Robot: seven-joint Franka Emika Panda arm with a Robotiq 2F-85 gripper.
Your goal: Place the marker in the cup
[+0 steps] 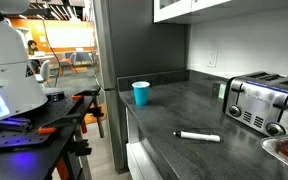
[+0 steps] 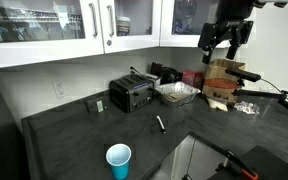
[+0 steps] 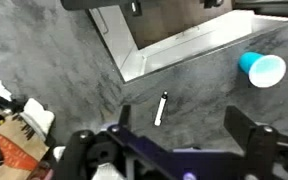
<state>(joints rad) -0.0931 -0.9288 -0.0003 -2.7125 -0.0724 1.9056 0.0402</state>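
The marker (image 1: 197, 136) lies flat on the dark countertop, white barrel with one black end; it also shows in an exterior view (image 2: 160, 123) and in the wrist view (image 3: 161, 107). The cyan-blue cup (image 1: 141, 93) stands upright near the counter's edge, also in an exterior view (image 2: 118, 160) and at the right of the wrist view (image 3: 262, 68). My gripper (image 2: 227, 40) hangs high above the counter, open and empty; in the wrist view its fingers (image 3: 179, 130) spread wide, far above the marker.
A chrome toaster (image 1: 262, 102) stands at the counter's end, with a tray (image 2: 176, 94) beside it. Boxes and clutter (image 2: 220, 85) lie beyond. White upper cabinets (image 2: 74, 25) hang above the counter. The counter edge drops off near the cup.
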